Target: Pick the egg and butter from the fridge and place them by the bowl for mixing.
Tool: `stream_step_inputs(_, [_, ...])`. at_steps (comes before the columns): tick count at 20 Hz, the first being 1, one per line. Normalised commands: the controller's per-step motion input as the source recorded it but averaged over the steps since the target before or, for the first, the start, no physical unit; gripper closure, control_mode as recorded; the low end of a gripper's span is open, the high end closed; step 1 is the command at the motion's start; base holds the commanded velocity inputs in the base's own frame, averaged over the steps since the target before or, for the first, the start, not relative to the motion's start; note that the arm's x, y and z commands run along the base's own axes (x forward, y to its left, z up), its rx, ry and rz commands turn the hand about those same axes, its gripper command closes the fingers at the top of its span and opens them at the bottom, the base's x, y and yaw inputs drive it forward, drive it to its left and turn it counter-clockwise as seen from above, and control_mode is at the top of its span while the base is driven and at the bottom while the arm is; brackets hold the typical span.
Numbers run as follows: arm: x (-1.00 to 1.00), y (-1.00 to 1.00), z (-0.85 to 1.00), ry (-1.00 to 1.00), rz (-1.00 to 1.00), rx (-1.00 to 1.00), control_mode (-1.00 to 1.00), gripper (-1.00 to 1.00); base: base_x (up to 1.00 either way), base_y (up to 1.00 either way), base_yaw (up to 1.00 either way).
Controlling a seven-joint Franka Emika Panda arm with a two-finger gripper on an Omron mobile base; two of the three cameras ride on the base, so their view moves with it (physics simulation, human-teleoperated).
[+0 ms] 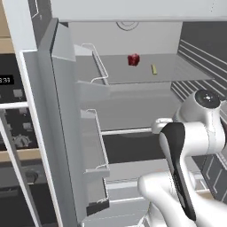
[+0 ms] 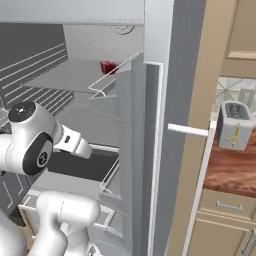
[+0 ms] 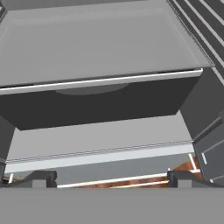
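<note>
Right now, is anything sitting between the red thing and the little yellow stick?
No. In the left base view, bare grey shelf separates the red thing from the butter.

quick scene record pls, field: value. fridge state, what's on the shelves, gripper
fridge: door open, interior exposed
upper shelf: butter, small yellow stick, lying right of a red item; the two apart
egg: cannot tell
door bins: white wire rails, contents not visible
gripper: open, nothing between the tips, facing a lower bare shelf
toaster: on the counter right of the fridge
</note>
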Motion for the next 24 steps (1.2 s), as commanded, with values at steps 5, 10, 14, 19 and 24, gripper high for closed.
stream_step_inputs(5, [0.00, 0.00, 0.00, 0.00, 0.00, 0.00, 1.00, -1.00, 0.48, -0.04, -0.05])
stream_step_inputs(10, [0.00, 0.00, 0.00, 0.00, 0.00, 0.00, 1.00, -1.00, 0.51, -0.05, 0.00])
stream_step_inputs(14, [0.00, 0.00, 0.00, 0.00, 0.00, 0.00, 1.00, -1.00, 0.38, -0.05, 0.00])
stream_step_inputs(19, [0.00, 0.00, 0.00, 0.00, 0.00, 0.00, 1.00, -1.00, 0.00, 0.00, 0.00])
stream_step_inputs(24, [0.00, 0.00, 0.00, 0.00, 0.00, 0.00, 1.00, -1.00, 0.00, 0.00, 0.00])
